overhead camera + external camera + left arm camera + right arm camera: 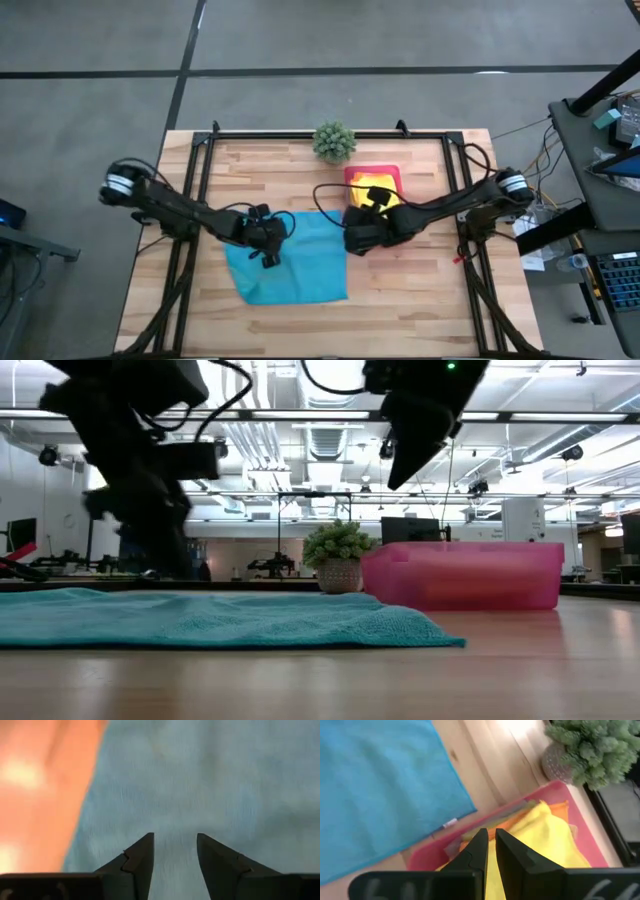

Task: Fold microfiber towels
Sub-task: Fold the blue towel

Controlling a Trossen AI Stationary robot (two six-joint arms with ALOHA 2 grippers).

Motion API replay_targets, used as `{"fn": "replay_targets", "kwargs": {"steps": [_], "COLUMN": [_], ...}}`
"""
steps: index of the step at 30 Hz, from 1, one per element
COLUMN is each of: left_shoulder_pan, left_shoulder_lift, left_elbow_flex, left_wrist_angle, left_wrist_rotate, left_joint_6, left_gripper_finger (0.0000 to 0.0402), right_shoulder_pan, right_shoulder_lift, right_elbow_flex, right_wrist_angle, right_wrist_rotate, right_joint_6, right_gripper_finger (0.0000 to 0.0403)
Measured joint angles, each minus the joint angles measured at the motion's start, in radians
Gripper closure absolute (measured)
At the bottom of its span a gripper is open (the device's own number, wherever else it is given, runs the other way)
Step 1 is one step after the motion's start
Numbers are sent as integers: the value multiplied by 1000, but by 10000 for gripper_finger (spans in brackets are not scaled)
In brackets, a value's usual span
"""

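1. Turquoise towel [290, 268] spread flat on wooden table [420, 290], centre-left, roughly 7 o'clock from table middle in high view; lying as a low flat sheet in low view [200, 622].
2. Left gripper [268, 245] hovering over the towel's upper-left part, near its 10 o'clock corner; fingers [140, 860] spread apart, nothing between them, blue cloth filling the gap in left wrist view.
3. Right gripper [358, 238] at the towel's 2 o'clock corner, just beside the pink tray's near edge; fingers [480, 851] pressed together, holding nothing visible.
4. Pink tray [388, 176] at about 1 o'clock from table middle; yellow towel [545, 832] piled on top inside it, orange towel [559, 806] showing under it, a greenish edge beneath, hard to tell more.
5. Tray corner touching or just overlapping the turquoise towel's edge in right wrist view; cannot tell which.
6. Potted plant [334, 141] at 12 o'clock, at the table's far edge, just beyond the tray.
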Motion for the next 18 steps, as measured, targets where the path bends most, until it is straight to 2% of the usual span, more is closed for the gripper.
{"fn": "replay_targets", "kwargs": {"steps": [5, 10, 14, 18], "left_shoulder_pan": [-16, -90, -174, -259], "left_shoulder_lift": [-113, -167, -164, -127], "left_elbow_flex": [-4, -4, 9, 31], "left_wrist_angle": [-118, -119, -124, -121], "left_wrist_rotate": [215, 392, 455, 457], "left_joint_6": [-79, -254, -442, -574], "left_gripper_finger": [268, 268, 268, 268], "right_shoulder_pan": [17, 20, 20, 20], "right_shoulder_lift": [-48, -61, -55, -50], "right_elbow_flex": [-95, -163, -223, -285], "right_wrist_angle": [142, 306, 498, 666], "right_wrist_rotate": [-1, -2, -11, -65], "right_joint_6": [-61, -155, -260, -364], "right_gripper_finger": [374, 374, 374, 374]}}
